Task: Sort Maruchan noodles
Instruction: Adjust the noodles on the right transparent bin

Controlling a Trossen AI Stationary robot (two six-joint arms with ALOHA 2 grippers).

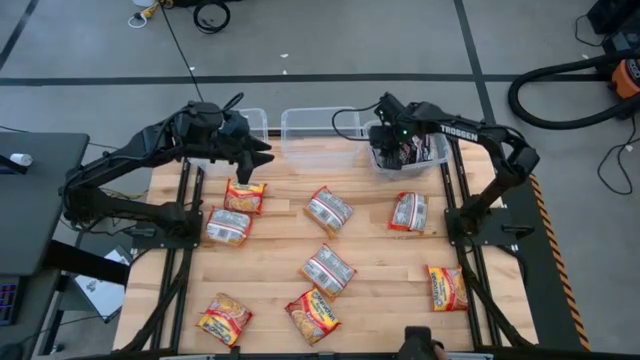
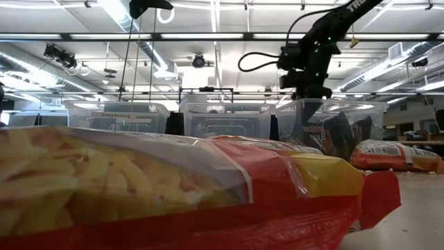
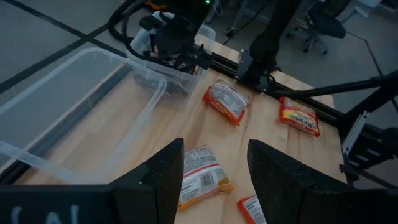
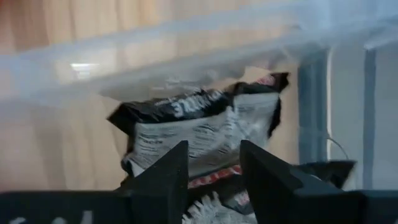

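Packets lie in two groups: dark packets (image 4: pixel 199 134) already in the right bin (image 1: pixel 436 155) at the table's far edge, and eight orange-yellow and red-and-silver ones spread flat on the wooden table (image 1: pixel 375 275). The right gripper (image 1: pixel 392 135) hangs over that bin, pointing down into it; in its wrist view the fingers (image 4: pixel 163 174) stand apart with a gap between them and a dark packet lies just below, loose on the pile rather than pinched, so I judge it open and holding nothing. The left gripper (image 1: pixel 258 158) hovers near the far edge beside the left bin (image 1: pixel 255 120), fingers partly open and empty. The nearest unsorted packet to it is an orange one (image 1: pixel 245 196), lying on the table just toward the near edge from the fingertips, with a red-and-silver packet (image 1: pixel 229 226) a little farther on the same side. The left arm is clearly the closer to both; the right arm would have to cross the table. The orange packet's long axis runs roughly across the table, left to right, slightly tilted, so a grip across its short side would probably suit the fingers best. The middle bin (image 1: pixel 320 125) stands between the other two; it is empty.
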